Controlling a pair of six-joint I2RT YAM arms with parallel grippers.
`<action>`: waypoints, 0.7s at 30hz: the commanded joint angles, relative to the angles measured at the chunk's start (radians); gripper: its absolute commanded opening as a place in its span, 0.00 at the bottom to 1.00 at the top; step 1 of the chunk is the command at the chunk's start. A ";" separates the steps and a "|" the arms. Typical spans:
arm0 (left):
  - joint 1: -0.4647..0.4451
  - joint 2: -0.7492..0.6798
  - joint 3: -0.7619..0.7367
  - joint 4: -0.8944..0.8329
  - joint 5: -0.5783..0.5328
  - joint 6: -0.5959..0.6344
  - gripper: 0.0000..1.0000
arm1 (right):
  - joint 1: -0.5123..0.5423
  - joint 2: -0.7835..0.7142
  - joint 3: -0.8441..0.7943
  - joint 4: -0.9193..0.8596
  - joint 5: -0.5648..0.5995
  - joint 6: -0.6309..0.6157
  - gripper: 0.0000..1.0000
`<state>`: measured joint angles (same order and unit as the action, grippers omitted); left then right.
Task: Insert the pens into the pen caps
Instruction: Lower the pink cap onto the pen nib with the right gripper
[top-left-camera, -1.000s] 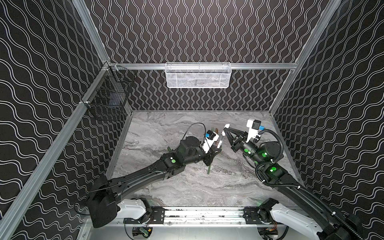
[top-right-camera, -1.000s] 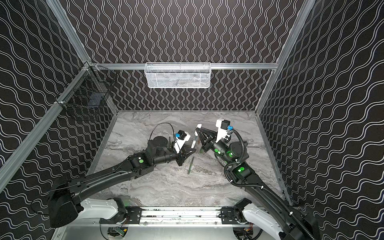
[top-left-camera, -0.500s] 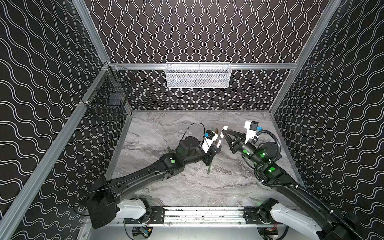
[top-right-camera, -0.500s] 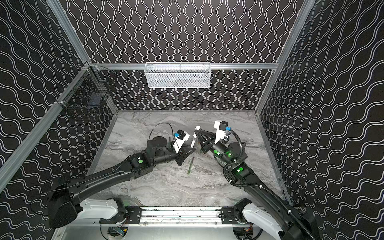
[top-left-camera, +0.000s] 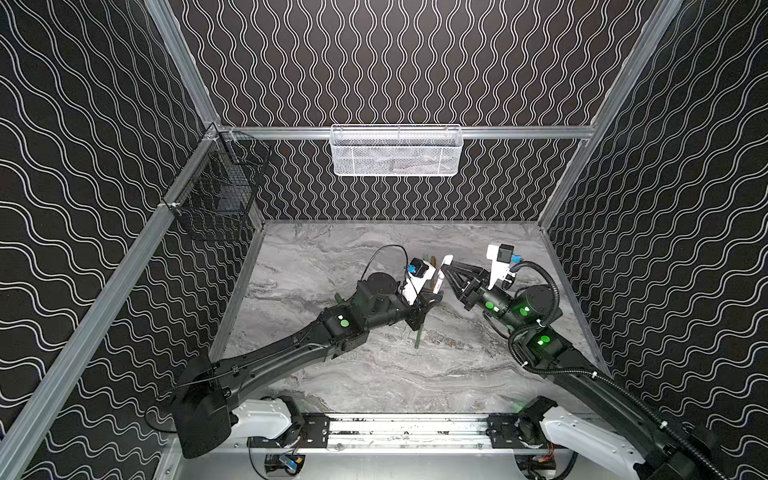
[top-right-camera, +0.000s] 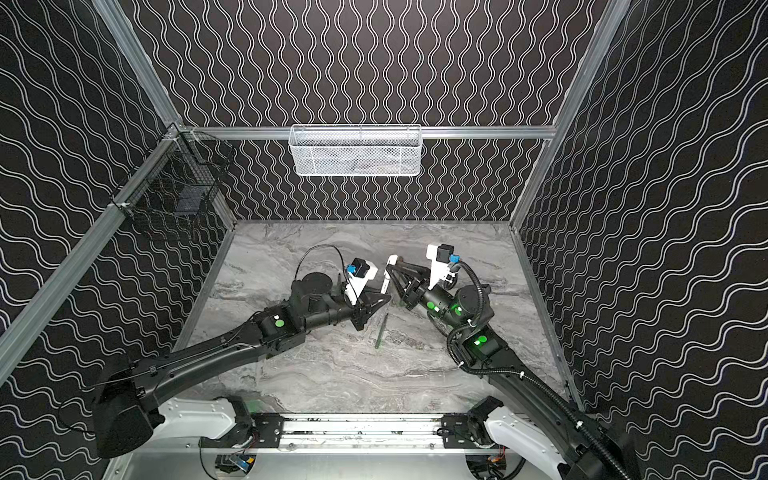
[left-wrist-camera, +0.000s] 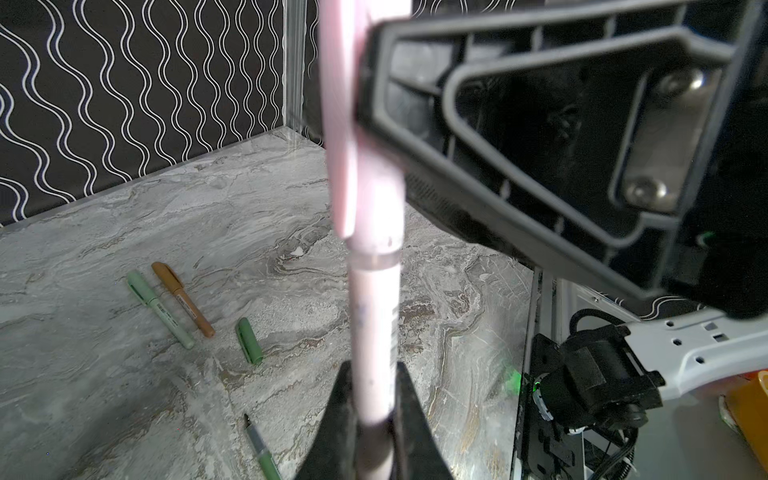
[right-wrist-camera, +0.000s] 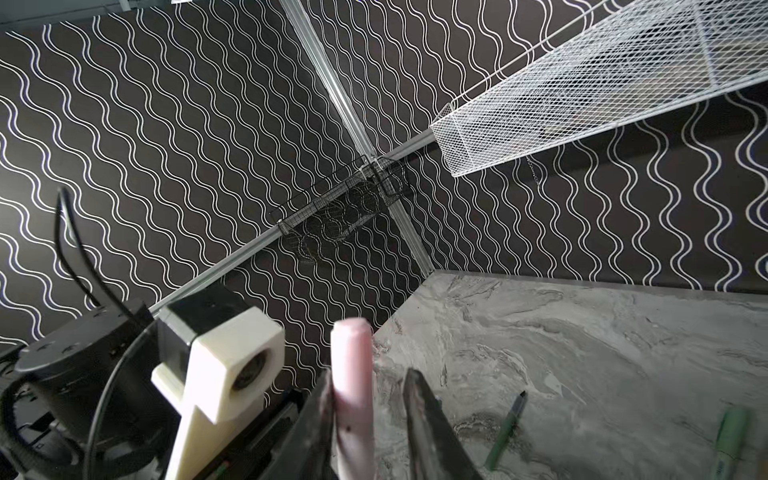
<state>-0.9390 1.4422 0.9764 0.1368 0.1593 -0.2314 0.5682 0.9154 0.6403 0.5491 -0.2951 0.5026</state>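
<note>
The left gripper (left-wrist-camera: 373, 368) clamps the pinkish white stick pen (left-wrist-camera: 374, 311); the right gripper (right-wrist-camera: 369, 376), jaws apart, has 1 finger (right-wrist-camera: 316, 415) against the pink tube cap (right-wrist-camera: 351, 357) and may tug it loose.

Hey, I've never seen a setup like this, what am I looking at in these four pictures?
Two black robot arms work over a marble table. Two pictures look down from overhead; the others come from cameras on each arm's wrist. The left pincer grips a pink pen whose pink cap is on; the right pincer stands open around that cap. On the table lie a capped pale green pen, a capped orange-brown pen, a loose dark green cap and an uncapped dark green pen.
</note>
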 joint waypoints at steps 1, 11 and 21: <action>0.000 0.006 0.005 0.034 -0.023 0.009 0.00 | 0.001 -0.021 0.012 -0.052 0.023 -0.037 0.35; 0.000 0.011 0.006 0.029 -0.037 0.027 0.00 | 0.000 0.018 0.208 -0.354 0.094 -0.135 0.42; 0.000 0.007 0.007 0.026 -0.043 0.038 0.00 | -0.001 0.051 0.285 -0.440 0.078 -0.150 0.32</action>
<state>-0.9390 1.4525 0.9768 0.1364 0.1230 -0.2127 0.5674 0.9600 0.9039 0.1452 -0.2188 0.3698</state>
